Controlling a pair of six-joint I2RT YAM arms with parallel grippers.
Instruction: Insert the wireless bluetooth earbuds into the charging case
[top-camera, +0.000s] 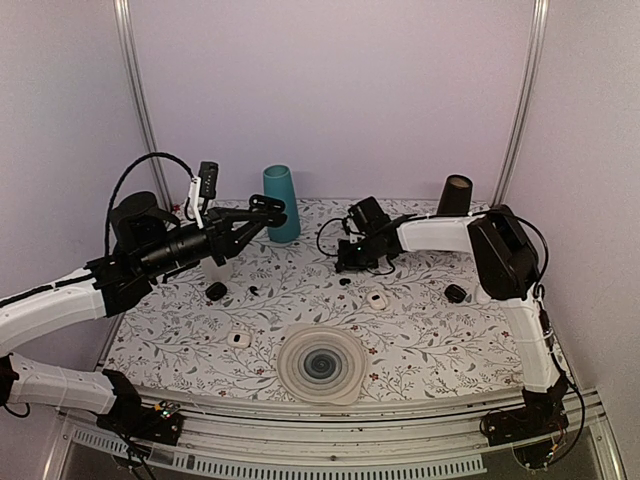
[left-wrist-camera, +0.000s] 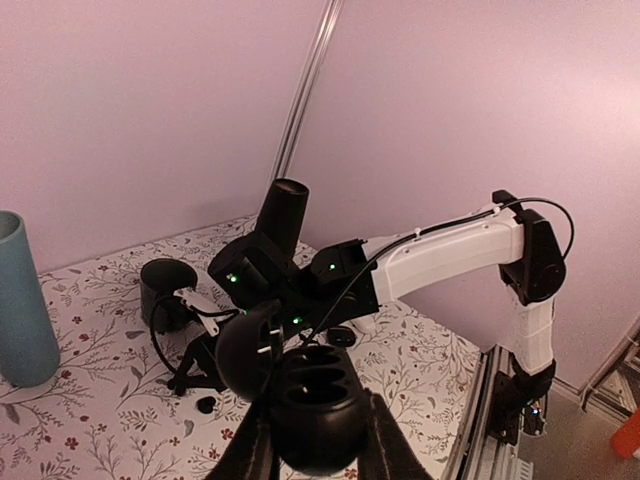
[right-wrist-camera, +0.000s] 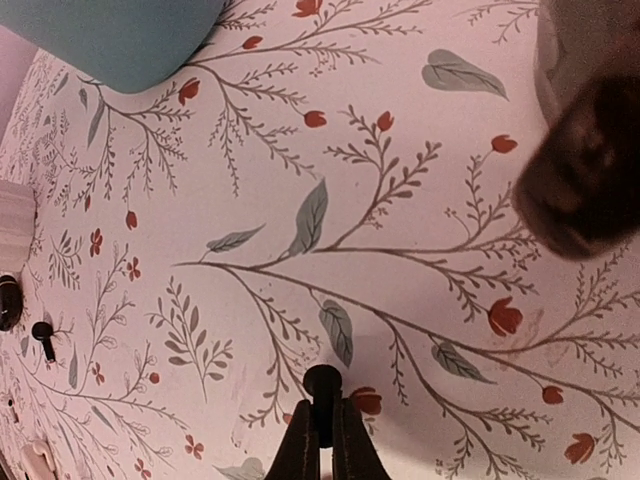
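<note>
- Right end effector (right-wrist-camera: 322, 425) pinches one earbud (right-wrist-camera: 322, 385), tiny, glossy black and rounded, on the floral counter (right-wrist-camera: 400, 250) right of the teal cup (top-camera: 281, 203).
- Left end effector (left-wrist-camera: 318, 445) grips the open black charging case (left-wrist-camera: 315, 400), raised just left of that cup.

Left arm (top-camera: 45, 308) and right arm (top-camera: 530, 335) are showing white link covers, black joint housings and looping black cables (top-camera: 152, 155); left hand (top-camera: 272, 212) and right hand (top-camera: 350, 262) are showing black fingers (right-wrist-camera: 300, 452).

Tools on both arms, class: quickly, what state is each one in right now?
Left tool: closed, holding the open charging case.
Right tool: closed on a small black earbud.
</note>
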